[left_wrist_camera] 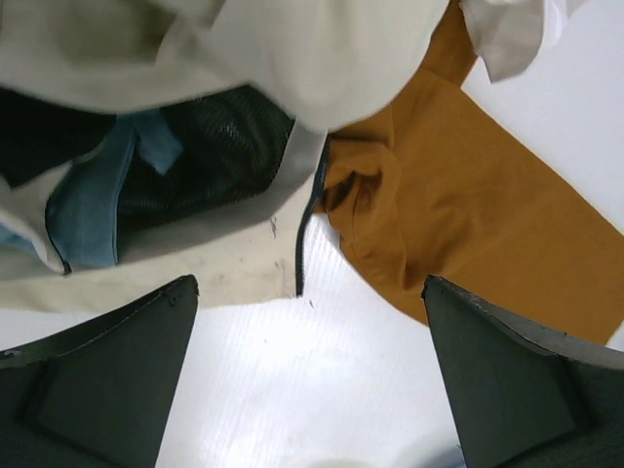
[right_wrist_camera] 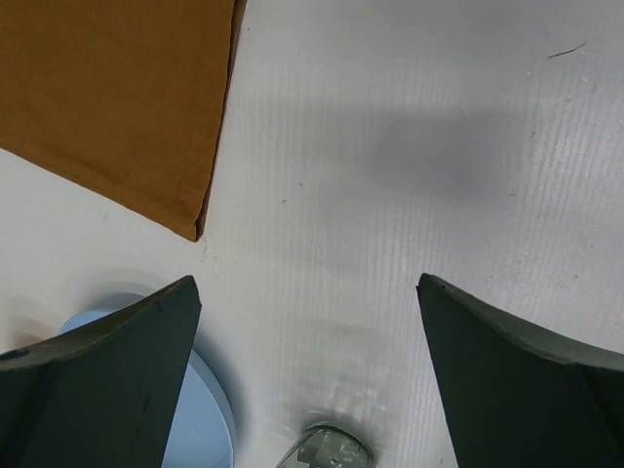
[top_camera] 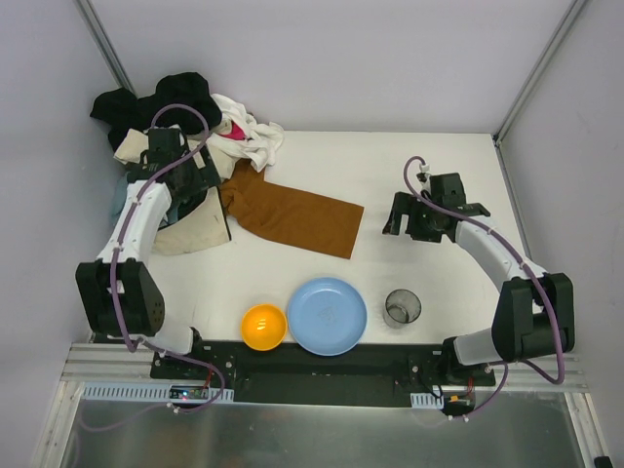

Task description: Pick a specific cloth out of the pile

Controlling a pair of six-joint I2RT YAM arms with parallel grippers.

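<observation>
The rust-brown cloth [top_camera: 297,214] lies spread on the white table, its left end tucked against the pile [top_camera: 195,127] of black, cream, white and pink garments at the back left. In the left wrist view the cloth [left_wrist_camera: 468,214] lies ahead to the right, beside cream fabric, a blue-grey piece [left_wrist_camera: 93,210] and black mesh. My left gripper [top_camera: 195,180] hovers at the pile's near edge, open [left_wrist_camera: 310,370] over cream fabric. My right gripper [top_camera: 405,219] is open [right_wrist_camera: 307,380] over bare table, just right of the cloth's free end [right_wrist_camera: 117,97].
An orange bowl [top_camera: 263,327], a blue plate [top_camera: 328,316] and a clear cup [top_camera: 402,307] stand in a row near the front edge. The plate [right_wrist_camera: 200,419] and cup [right_wrist_camera: 327,453] show low in the right wrist view. Grey walls enclose the table.
</observation>
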